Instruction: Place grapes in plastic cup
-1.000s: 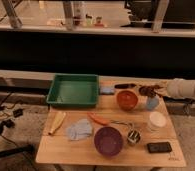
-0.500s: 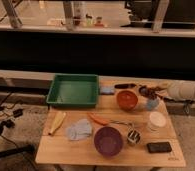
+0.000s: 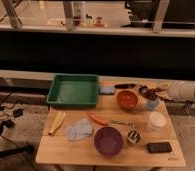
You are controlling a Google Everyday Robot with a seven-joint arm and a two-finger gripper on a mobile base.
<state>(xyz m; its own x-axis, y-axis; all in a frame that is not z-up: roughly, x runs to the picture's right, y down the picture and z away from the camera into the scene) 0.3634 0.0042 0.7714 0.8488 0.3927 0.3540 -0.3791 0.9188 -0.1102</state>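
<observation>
At right rear of table (image 3: 51, 150): gripper (image 3: 146, 92) clamped on grapes (image 3: 150, 94), just above plastic cup (image 3: 152, 105). Left of cup, bowl (image 3: 126, 100); farther left, tray (image 3: 73, 91). In front of cup, round container (image 3: 157, 120).

Green tray (image 3: 73, 90), orange bowl (image 3: 127, 100), purple bowl (image 3: 108, 140), pale blue plastic cup (image 3: 152, 105), dark reddish-purple grapes (image 3: 149, 93), orange carrot (image 3: 98, 119)

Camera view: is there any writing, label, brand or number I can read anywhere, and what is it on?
None can be read.
Items on the back ledge: any labels are too blurred to read.
Table, front right corner: a small dark mark, too small to read.
Gripper, at the table's right edge near the grapes and plastic cup: no marking visible.
</observation>
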